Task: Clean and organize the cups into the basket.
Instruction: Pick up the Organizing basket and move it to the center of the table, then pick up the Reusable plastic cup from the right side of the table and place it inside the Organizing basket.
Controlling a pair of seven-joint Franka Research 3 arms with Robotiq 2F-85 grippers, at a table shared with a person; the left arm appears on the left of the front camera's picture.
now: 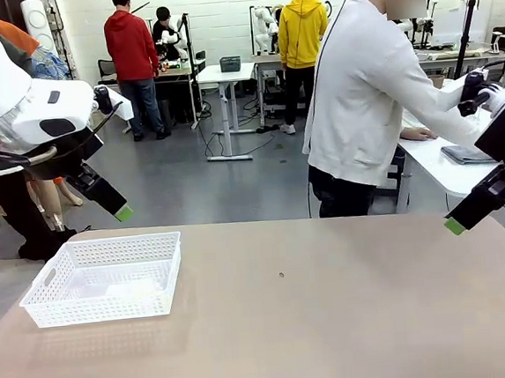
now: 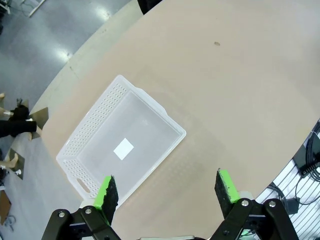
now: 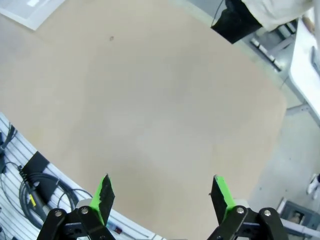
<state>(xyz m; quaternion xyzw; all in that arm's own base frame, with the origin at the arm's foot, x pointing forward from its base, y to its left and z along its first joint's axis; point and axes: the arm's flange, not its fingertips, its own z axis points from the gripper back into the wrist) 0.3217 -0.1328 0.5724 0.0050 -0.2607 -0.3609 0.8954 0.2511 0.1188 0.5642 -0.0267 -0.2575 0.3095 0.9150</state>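
Observation:
The white lattice basket sits at the table's left side with nothing in it; from above it shows a white label on its floor. A corner of the basket peeks in at the top left of the right wrist view. The cups are out of view. My left gripper hangs above and behind the basket, open with nothing between its fingers. My right gripper hovers over the table's right edge, open and holding nothing.
A person in a white top stands at the far side, turned toward a side table on the right. A small dark speck marks the bare tan tabletop. Cables lie below the table's near edge.

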